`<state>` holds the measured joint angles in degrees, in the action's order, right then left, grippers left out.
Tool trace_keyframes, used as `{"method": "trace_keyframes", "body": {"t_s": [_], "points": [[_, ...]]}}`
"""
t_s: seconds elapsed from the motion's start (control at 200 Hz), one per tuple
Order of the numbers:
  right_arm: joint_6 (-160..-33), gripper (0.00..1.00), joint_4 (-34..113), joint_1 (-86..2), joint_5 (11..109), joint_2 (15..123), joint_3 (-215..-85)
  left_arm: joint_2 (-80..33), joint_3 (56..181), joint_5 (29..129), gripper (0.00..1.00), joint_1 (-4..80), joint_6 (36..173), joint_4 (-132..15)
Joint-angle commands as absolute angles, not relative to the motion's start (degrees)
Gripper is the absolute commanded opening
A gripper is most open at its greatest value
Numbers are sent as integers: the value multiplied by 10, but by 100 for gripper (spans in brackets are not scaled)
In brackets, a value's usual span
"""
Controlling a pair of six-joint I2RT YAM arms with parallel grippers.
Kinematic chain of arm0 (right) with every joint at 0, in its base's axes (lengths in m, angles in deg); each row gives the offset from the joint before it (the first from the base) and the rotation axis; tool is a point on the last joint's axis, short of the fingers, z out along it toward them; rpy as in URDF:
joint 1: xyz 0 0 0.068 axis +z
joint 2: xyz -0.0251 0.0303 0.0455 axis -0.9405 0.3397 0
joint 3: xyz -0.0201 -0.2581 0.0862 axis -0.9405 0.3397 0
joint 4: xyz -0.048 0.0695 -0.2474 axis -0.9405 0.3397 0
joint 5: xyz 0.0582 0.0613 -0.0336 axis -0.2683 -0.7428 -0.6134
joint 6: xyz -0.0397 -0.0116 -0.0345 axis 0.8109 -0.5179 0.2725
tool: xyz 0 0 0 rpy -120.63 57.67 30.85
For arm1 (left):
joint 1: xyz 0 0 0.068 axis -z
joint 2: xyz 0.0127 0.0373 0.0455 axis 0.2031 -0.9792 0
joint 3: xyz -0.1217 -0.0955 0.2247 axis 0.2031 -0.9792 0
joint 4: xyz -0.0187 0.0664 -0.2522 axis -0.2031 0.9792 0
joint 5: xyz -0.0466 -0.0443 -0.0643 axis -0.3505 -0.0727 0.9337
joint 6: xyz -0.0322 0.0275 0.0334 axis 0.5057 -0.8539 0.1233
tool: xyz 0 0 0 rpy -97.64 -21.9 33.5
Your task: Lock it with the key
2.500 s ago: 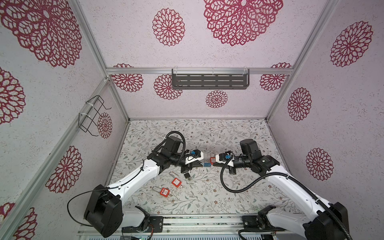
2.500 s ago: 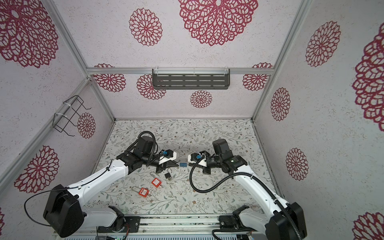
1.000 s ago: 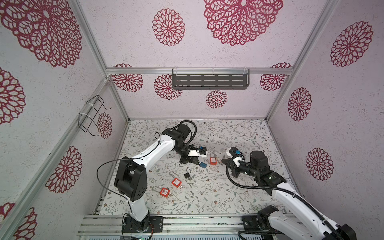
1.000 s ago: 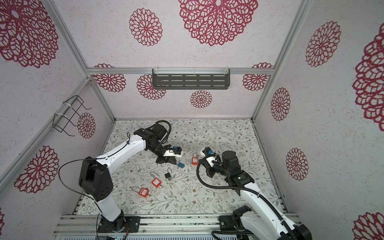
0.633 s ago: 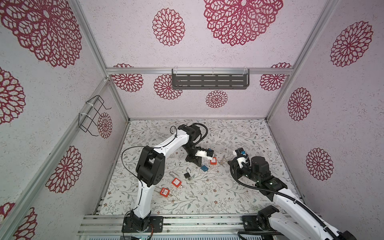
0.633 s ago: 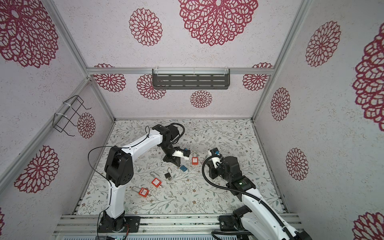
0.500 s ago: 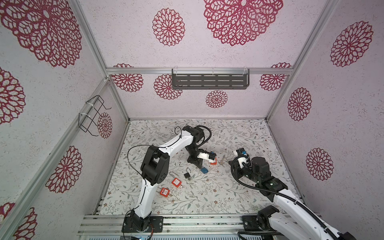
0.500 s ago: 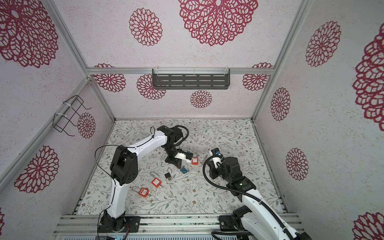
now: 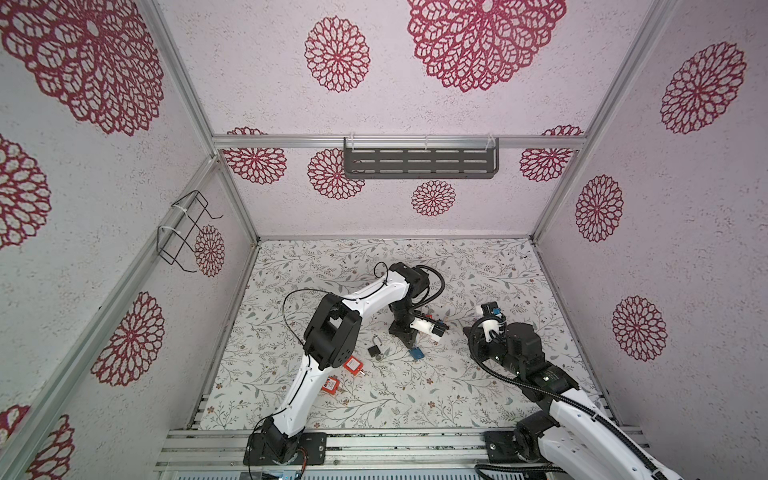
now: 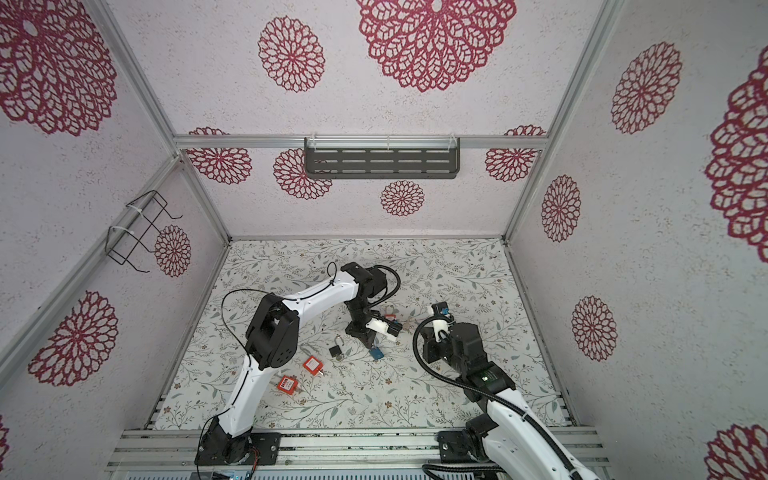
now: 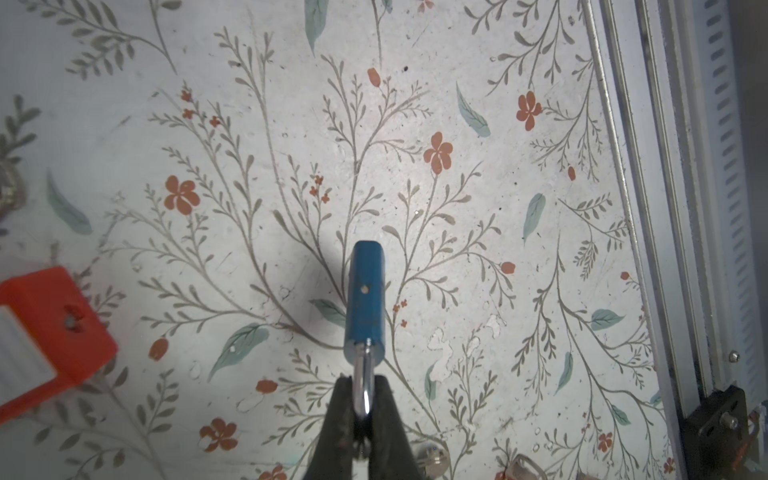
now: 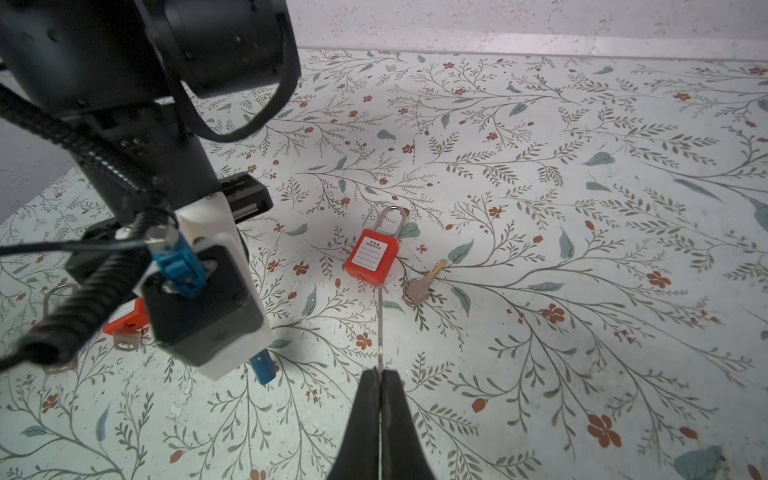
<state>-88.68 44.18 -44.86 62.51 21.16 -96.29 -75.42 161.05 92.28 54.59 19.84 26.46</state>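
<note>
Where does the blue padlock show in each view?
In a top view: blue padlock mid-table, at the left end effector's tip.
In a top view: blue padlock, likewise.
Left wrist: blue padlock centre, shackle pinched.
Right wrist: blue padlock lower left, partly hidden.
Shared landmark: left end effector.

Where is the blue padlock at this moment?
In both top views the blue padlock is near the middle, just right of the black padlock, with its shackle clamped in the left gripper.
</note>
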Motion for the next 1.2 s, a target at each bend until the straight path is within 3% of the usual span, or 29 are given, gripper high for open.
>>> {"method": "trace_keyframes", "body": {"t_s": [0.0,0.3,0.916,1.196], "points": [[-911,0,442,-451,636,193,-960,-757,1627,933,0,551,201,276],[-929,0,429,-451,631,191,-944,-784,1641,929,0,574,209,271],[-968,0,400,-451,651,175,-910,-825,1673,899,18,593,260,211],[-974,0,392,-452,645,190,-904,-834,1675,900,21,596,280,174]]}}
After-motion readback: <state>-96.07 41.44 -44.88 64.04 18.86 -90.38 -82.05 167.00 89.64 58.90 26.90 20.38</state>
